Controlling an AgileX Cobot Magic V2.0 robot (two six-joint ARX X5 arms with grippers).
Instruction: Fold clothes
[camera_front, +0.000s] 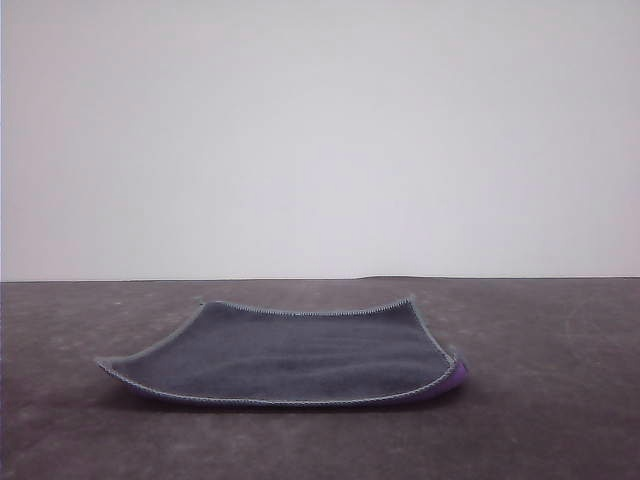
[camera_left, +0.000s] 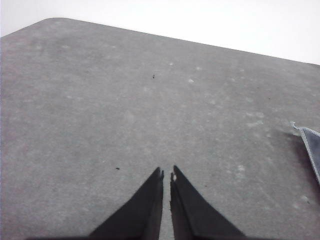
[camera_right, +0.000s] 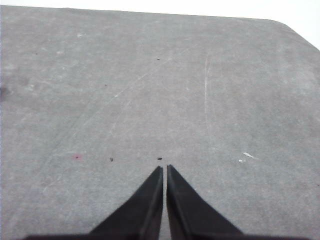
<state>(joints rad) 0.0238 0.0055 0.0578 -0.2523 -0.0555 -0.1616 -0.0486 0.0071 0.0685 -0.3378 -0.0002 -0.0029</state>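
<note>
Pre-grasp: cloth (camera_front: 290, 355) flat, unfolded on bench (camera_front: 560, 400), left claw (camera_left: 166, 174) and right claw (camera_right: 164, 169) both closed, empty; next, open, pinch an edge.

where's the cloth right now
In the front view the cloth lies flat on the table near its middle, dark grey face up; neither gripper touches it.

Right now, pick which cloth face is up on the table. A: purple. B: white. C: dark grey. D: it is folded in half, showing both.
C: the cloth lies spread open with its dark grey face up; purple peeks out only under its near right corner.
</note>
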